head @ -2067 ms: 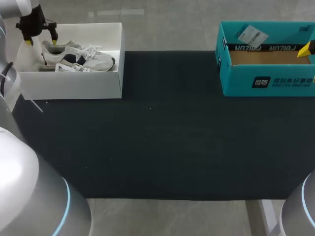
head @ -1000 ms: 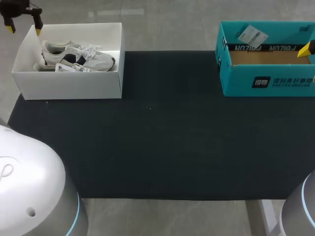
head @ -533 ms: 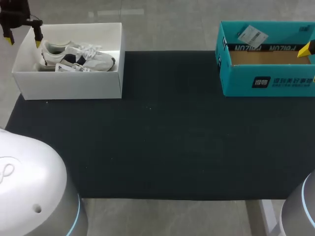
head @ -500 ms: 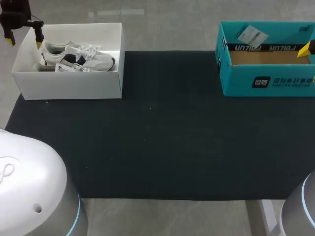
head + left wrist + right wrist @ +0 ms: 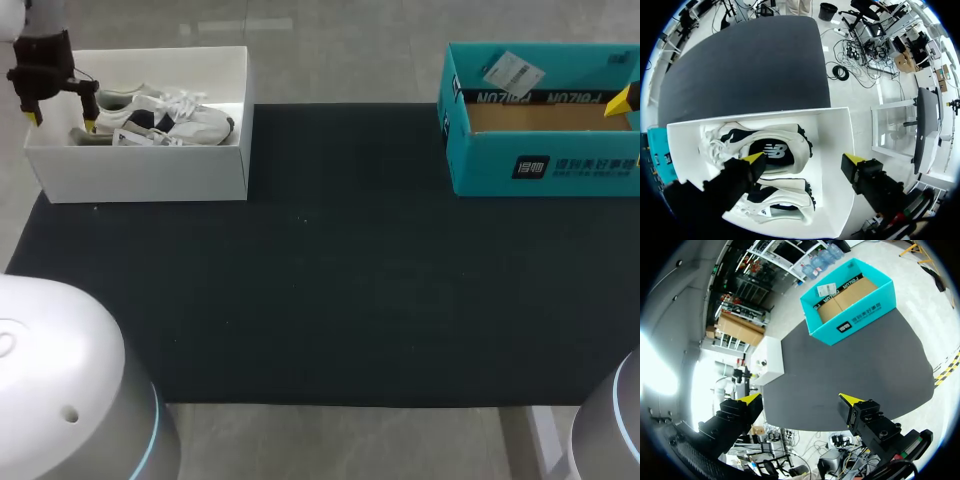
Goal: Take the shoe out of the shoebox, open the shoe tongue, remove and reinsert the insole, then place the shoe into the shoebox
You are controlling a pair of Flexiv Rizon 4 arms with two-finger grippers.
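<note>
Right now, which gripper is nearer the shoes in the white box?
Left. The left gripper hangs open over the heels of the shoes in the white box; the right gripper is across the table, by the teal box.

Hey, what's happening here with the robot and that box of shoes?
The left gripper hangs open over the heel end of the white shoebox, one finger inside beside the sneaker, the other outside the wall. Nothing is grasped yet. The right gripper is open at the right side, by the teal box.
</note>
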